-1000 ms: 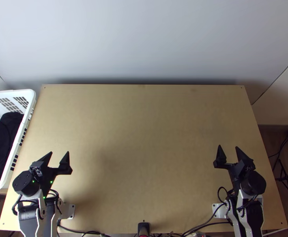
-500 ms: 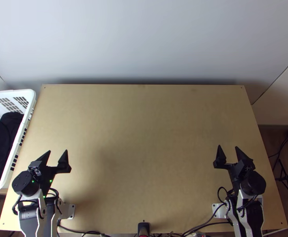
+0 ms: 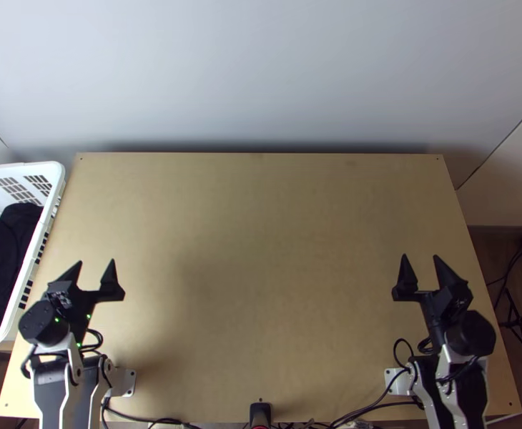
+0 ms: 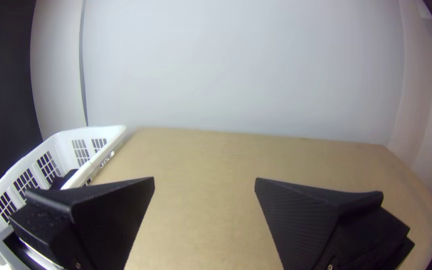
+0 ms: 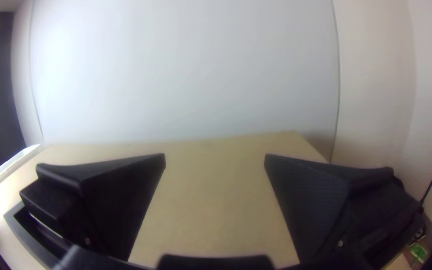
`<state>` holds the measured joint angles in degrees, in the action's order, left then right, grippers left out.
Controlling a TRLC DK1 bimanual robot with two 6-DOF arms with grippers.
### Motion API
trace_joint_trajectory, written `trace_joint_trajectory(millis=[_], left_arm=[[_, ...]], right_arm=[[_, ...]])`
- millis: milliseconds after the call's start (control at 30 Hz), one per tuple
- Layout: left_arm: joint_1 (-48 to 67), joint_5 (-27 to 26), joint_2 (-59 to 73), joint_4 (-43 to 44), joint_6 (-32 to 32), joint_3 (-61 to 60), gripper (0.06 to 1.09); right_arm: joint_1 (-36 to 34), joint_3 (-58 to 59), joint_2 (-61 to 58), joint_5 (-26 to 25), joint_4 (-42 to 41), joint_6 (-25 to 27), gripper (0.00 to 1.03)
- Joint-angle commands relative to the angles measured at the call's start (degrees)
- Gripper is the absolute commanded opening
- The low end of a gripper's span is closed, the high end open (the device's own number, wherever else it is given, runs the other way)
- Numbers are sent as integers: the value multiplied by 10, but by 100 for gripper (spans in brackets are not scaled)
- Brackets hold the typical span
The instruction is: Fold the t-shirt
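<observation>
Cloth (image 3: 3, 261), dark and bunched, presumably the t-shirt, lay inside the white basket (image 3: 34, 247). Fetching it out looked like the step in hand, with no folding done. The left gripper (image 3: 96, 262) was near the basket, its jaws spread and holding nothing. The right gripper (image 3: 420, 256) was well apart from the basket, across the tabletop (image 3: 261, 250), its jaws likewise spread and without a load.

A good pick called for the nearer arm to clear the basket's rim, come down over the heap and pinch a generous fold, sparing the slotted sides. Lifting high enough mattered, since a trailing sleeve could have snagged on the basket or tugged it along.

Pale wood, flat and smooth, the surface stretched away from the basket, giving room to spread the shirt. A small black device (image 3: 260, 415) sat at its near edge. Beyond the basket and the wood rose a plain pale wall (image 3: 261, 71).
</observation>
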<state>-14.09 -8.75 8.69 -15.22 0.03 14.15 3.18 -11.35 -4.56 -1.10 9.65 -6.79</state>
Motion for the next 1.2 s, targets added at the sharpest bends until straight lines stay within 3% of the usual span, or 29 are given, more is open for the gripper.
trace_joint_trajectory(millis=[0,333,900,1167], left_arm=[[-4,6,111,9,-5,85,104],[32,6,287,-51,-35,275,104],[49,27,600,-69,-72,531,104],[57,37,711,-77,-57,663,104]], right_arm=[[17,-119,-152,0,-9,9,97],[74,-324,-368,-6,5,4,96],[69,-560,-669,-29,4,11,96],[70,-640,-755,-31,5,10,96]])
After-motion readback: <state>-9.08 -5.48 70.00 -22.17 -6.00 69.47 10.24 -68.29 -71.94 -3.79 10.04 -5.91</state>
